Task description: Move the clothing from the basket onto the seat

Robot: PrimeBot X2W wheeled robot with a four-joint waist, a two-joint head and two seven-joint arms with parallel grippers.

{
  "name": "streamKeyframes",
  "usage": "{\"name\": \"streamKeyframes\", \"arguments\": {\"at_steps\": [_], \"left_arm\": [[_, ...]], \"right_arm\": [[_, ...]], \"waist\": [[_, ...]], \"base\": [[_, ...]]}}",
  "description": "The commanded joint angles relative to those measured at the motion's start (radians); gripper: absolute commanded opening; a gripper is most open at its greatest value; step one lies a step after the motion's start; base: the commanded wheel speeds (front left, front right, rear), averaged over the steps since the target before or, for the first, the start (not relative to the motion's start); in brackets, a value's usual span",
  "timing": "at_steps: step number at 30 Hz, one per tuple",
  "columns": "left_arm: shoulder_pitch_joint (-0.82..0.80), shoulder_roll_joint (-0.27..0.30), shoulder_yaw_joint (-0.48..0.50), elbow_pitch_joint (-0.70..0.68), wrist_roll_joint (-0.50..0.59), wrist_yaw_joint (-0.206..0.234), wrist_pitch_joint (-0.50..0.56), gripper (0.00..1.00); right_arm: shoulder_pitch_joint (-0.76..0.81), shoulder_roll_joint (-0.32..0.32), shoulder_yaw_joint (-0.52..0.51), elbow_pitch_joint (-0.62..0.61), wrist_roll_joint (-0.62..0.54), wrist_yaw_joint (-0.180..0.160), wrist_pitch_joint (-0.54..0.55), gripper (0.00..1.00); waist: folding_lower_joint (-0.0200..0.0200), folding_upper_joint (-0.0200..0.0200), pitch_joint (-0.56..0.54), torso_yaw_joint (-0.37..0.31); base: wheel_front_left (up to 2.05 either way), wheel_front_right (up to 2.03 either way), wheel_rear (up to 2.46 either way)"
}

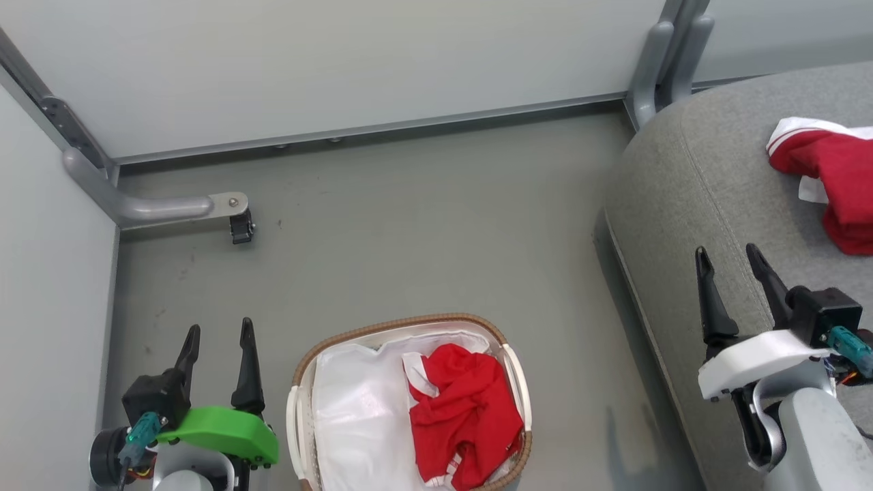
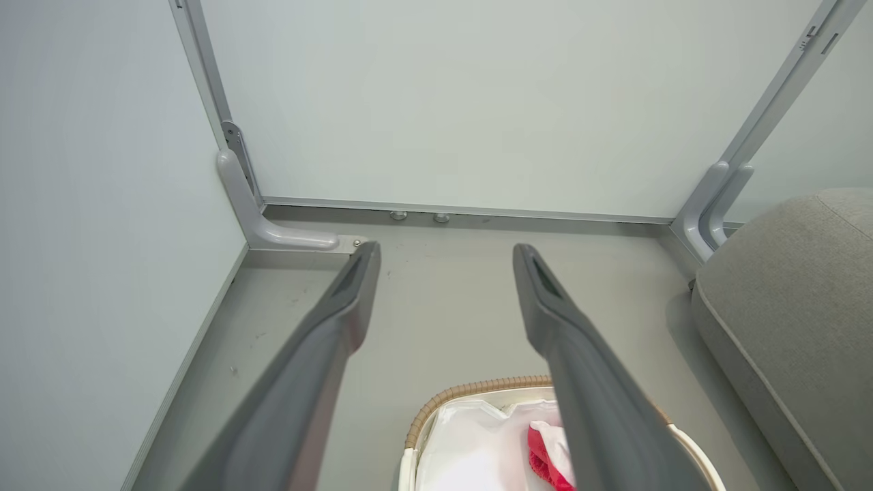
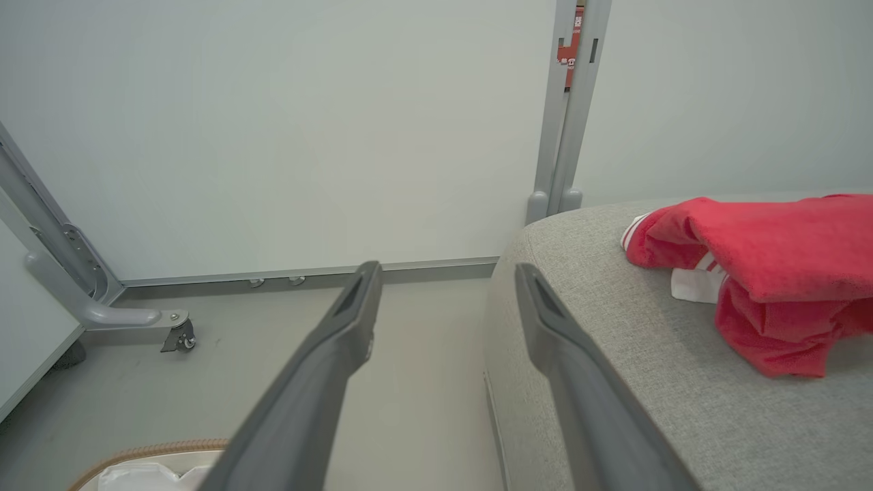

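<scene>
A small oval cream-white perforated plastic basket (image 1: 402,322) with a brown woven rim stands on the smooth grey-green floor (image 1: 409,218), lined with a plain white cloth liner (image 1: 354,409). In the right half of the basket lies a crumpled bright red soft-fabric garment (image 1: 464,409) with white trim, resting on the liner and reaching up towards the rim. To the right of the basket, apart from it, is the large grey fabric-upholstered seat (image 1: 689,204) with rounded edges and a stitched seam. On its top, well back from the rounded edge, lies a second red garment (image 1: 835,184) with a white, red-striped cuff turned towards the wall; in the right wrist view it sits bunched on the cushion (image 3: 771,252). The left pincer (image 1: 219,327), with its two long dark fingers and green wrist cover, hovers over the floor just left of the basket, spread wide and holding nothing; the left wrist view looks between its fingers to bare floor, with the basket rim (image 2: 470,389) low down. The right pincer (image 1: 726,251), with a white wrist cover, hangs over the near edge of the seat, also spread wide and empty, well short of the second red garment. A small black caster (image 1: 241,227) on a grey metal bracket stands by the pale wall panels.
</scene>
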Motion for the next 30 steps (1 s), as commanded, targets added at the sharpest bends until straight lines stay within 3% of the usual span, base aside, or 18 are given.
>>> {"name": "streamKeyframes", "arguments": {"at_steps": [1, 17, 30], "left_arm": [[0.025, -0.001, 0.006, -0.004, 0.002, 0.005, 0.000, 1.00], [0.136, -0.001, -0.028, 0.001, -0.053, 0.016, 0.000, 1.00], [0.025, -0.001, -0.143, 0.060, -0.080, 0.001, 0.000, 1.00]], "right_arm": [[0.031, 0.006, 0.000, -0.006, 0.008, -0.001, -0.005, 1.00], [0.150, 0.036, 0.005, 0.010, 0.003, -0.001, -0.005, 1.00], [0.072, 0.036, 0.036, -0.031, 0.014, -0.001, -0.005, 1.00]], "waist": [[0.0001, 0.0000, -0.041, 0.032], [0.0001, 0.0000, -0.111, 0.049], [0.0001, 0.0000, 0.000, 0.003]], "base": [[0.00, 0.00, 0.00], [0.00, 0.00, 0.00], [0.00, 0.00, 0.00]]}}
